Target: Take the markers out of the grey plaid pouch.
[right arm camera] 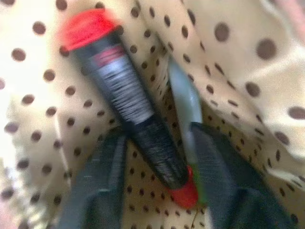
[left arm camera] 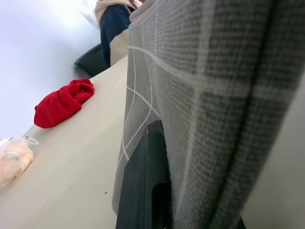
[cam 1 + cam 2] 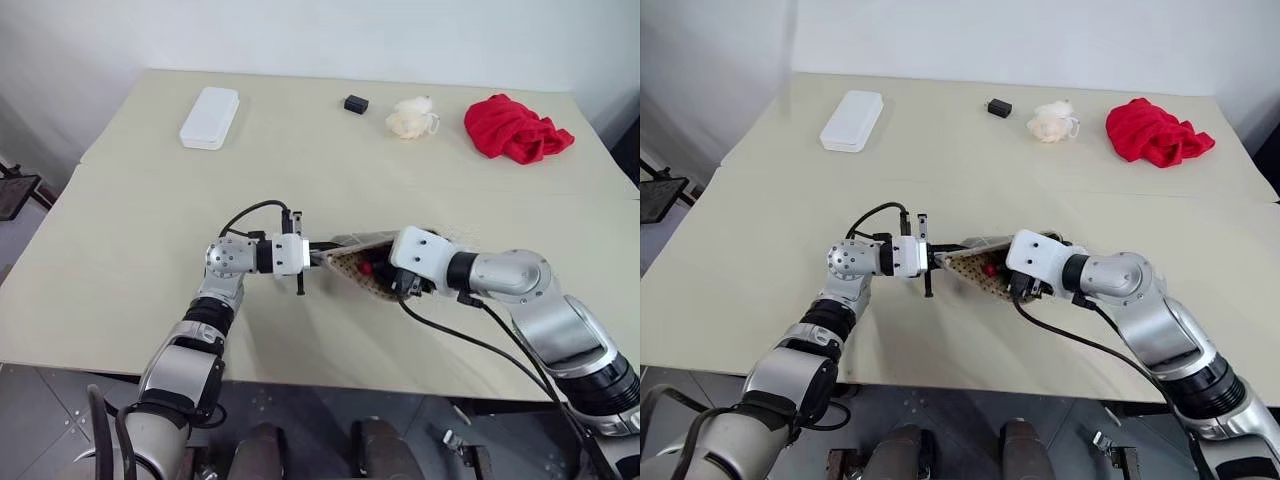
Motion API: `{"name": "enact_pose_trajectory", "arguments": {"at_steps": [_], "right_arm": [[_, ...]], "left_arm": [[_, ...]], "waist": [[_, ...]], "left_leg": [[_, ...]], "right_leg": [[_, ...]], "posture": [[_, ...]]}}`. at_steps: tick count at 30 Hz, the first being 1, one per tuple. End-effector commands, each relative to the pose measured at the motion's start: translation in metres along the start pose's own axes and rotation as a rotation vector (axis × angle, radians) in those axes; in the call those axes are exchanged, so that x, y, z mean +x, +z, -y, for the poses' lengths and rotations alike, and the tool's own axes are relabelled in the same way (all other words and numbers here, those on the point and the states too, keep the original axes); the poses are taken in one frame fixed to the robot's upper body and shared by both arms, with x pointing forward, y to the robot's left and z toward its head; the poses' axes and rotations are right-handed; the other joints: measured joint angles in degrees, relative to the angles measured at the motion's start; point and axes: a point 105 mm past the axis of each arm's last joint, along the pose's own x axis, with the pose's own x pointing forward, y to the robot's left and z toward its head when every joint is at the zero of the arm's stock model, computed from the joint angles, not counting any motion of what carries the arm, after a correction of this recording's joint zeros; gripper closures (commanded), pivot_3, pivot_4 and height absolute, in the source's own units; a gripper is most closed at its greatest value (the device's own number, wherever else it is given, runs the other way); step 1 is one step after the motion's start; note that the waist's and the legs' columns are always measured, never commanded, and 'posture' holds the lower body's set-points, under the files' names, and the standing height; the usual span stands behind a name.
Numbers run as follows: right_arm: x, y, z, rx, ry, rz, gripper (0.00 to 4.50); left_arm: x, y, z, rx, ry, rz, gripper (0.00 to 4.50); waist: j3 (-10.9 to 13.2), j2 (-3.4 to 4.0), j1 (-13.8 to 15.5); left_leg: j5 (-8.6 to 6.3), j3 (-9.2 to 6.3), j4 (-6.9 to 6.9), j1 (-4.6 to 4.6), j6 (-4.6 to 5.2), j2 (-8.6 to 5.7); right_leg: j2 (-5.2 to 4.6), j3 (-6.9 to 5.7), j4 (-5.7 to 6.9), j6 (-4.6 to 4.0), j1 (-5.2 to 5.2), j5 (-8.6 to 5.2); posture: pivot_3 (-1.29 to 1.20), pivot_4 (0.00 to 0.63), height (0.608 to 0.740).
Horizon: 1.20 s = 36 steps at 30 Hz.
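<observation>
Near the front-middle of the beige table [image 3: 120,230], the grey plaid pouch [image 2: 209,95] is held up off the surface w/ its mouth open, beige dotted lining [image 1: 228,71] showing. Left gripper [image 3: 312,256] is pinched tight on the pouch's edge, pointing level toward the robot's right. Right gripper [image 1: 159,162] is inside the mouth, fingers [image 1: 102,171] part-spread either side of the black marker w/ red ends [image 1: 128,105]; can't tell if they touch it. Light green marker [image 1: 183,102] lies just beside the black one, against the lining. Far side of table: white rectangular case [image 3: 210,117], small black block [image 3: 356,103], cream puff [image 3: 411,117], red cloth [image 3: 515,128], all well apart from the pouch.
</observation>
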Motion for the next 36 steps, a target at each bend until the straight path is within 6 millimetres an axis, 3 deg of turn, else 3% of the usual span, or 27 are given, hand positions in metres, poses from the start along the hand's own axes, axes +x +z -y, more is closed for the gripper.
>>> {"name": "enact_pose_trajectory", "arguments": {"at_steps": [1,2,7,12,16,18,23,26,28,31,36], "right_arm": [[-0.003,0.006,-0.001,-0.034,0.004,0.023,3.73],[-0.004,0.006,-0.002,-0.038,0.008,0.021,3.90],[-0.018,0.008,0.000,-0.053,0.021,0.042,3.92],[-0.051,0.025,0.001,-0.063,0.097,0.225,3.92],[-0.092,0.044,0.015,0.093,0.064,0.457,3.92],[-0.103,0.045,0.014,0.164,0.093,0.490,3.92],[-0.144,0.034,0.050,0.373,-0.131,0.628,3.92],[-0.168,0.018,0.069,0.461,-0.227,0.569,3.92],[-0.190,-0.005,0.086,0.610,-0.306,0.474,3.92],[-0.200,-0.083,0.060,0.852,-0.246,-0.053,3.92],[-0.191,-0.123,0.048,0.906,-0.245,-0.343,3.92]], "left_arm": [[0.005,0.011,-0.010,0.038,0.016,0.040,4.50],[0.004,0.011,-0.010,0.036,0.016,0.037,4.50],[0.000,0.008,-0.012,0.020,0.028,0.020,4.50],[-0.009,0.002,-0.018,-0.002,0.068,-0.017,4.50],[-0.016,-0.003,-0.020,-0.013,0.084,-0.051,4.50],[-0.017,-0.004,-0.020,-0.015,0.089,-0.051,4.50],[-0.018,-0.004,-0.021,-0.016,0.106,-0.056,4.50],[-0.021,-0.005,-0.023,-0.014,0.113,-0.062,4.50],[-0.024,-0.006,-0.023,-0.014,0.121,-0.070,4.50],[-0.023,-0.004,-0.022,-0.015,0.110,-0.053,4.50],[-0.015,0.002,-0.019,-0.016,0.086,-0.009,4.50]], "waist": [[0.00,0.00,-0.02],[0.00,0.00,-0.05],[0.00,0.00,-0.06],[0.00,0.00,0.04],[0.00,0.00,-0.08],[0.00,0.00,-0.12],[0.00,0.00,-0.18],[0.00,0.00,-0.14],[0.00,0.00,0.11],[-0.02,-0.03,1.03],[-0.04,0.06,0.58]], "left_leg": [[0.00,0.00,0.00,0.00,0.00,0.00],[0.00,-0.01,0.00,0.00,0.00,0.00],[0.00,-0.01,0.00,0.00,0.00,-0.01],[0.00,-0.01,0.00,0.00,0.00,-0.02],[0.00,-0.02,0.01,0.03,0.00,-0.02],[0.00,-0.03,0.01,0.05,0.00,-0.01],[0.00,-0.08,0.03,0.10,0.00,-0.01],[0.00,-0.06,0.03,0.10,0.00,-0.02],[0.00,-0.04,0.03,0.09,0.01,-0.03],[-0.03,0.05,-0.02,0.10,0.05,-0.07],[-0.08,0.02,-0.03,0.22,0.14,0.00]], "right_leg": [[0.00,-0.01,0.00,0.00,0.00,0.00],[0.00,-0.02,0.00,0.00,0.02,0.00],[-0.01,-0.05,-0.02,0.00,0.04,0.00],[0.00,-0.06,-0.06,0.01,0.08,0.00],[0.00,-0.11,-0.06,0.02,0.15,0.01],[0.00,-0.15,-0.06,0.02,0.20,0.01],[-0.01,-0.19,-0.11,0.03,0.36,0.02],[-0.01,-0.18,-0.12,0.04,0.38,0.02],[-0.01,-0.18,-0.15,0.04,0.39,0.02],[-0.04,-0.16,-0.24,0.05,0.41,0.03],[0.03,0.03,-0.58,0.23,0.61,0.17]], "posture": [[0.00,0.150,0.740],[0.00,0.150,0.740],[0.00,0.150,0.740],[0.00,0.150,0.740],[0.00,0.150,0.740],[0.00,0.150,0.740],[0.00,0.150,0.740],[0.00,0.150,0.740],[0.00,0.150,0.740],[0.00,0.150,0.740],[0.00,0.150,0.740]]}}
